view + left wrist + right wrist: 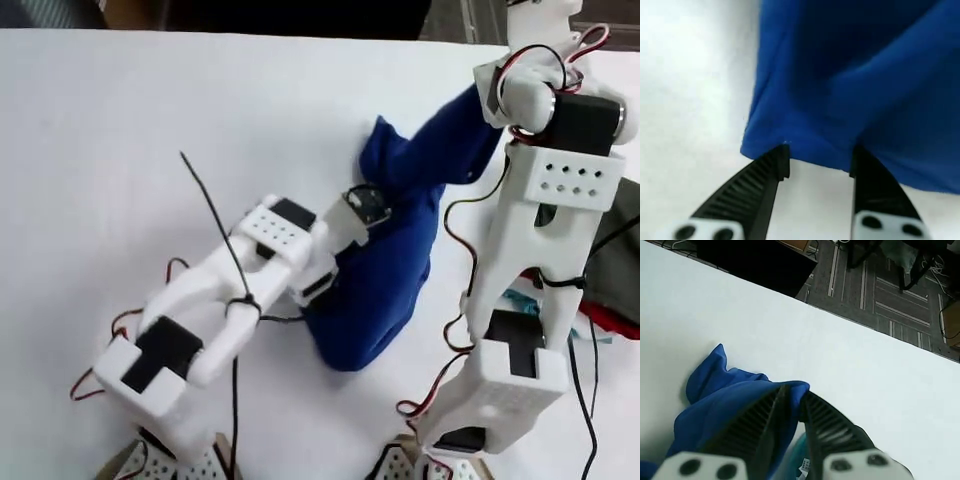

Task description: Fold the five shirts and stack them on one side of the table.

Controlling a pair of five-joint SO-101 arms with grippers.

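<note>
A heap of other clothes (620, 250) lies at the right edge of the worktop (120, 130), partly hidden behind the right arm, which stands just beside the blue shirt (385, 290). The shirt lies crumpled mid-worktop. Its long axis runs diagonally from the near middle toward the far right, where the right arm's fingers (765, 425) are clenched on a raised fold. The left arm's fingers (757, 185) stand parted, tips at its hem.
</note>
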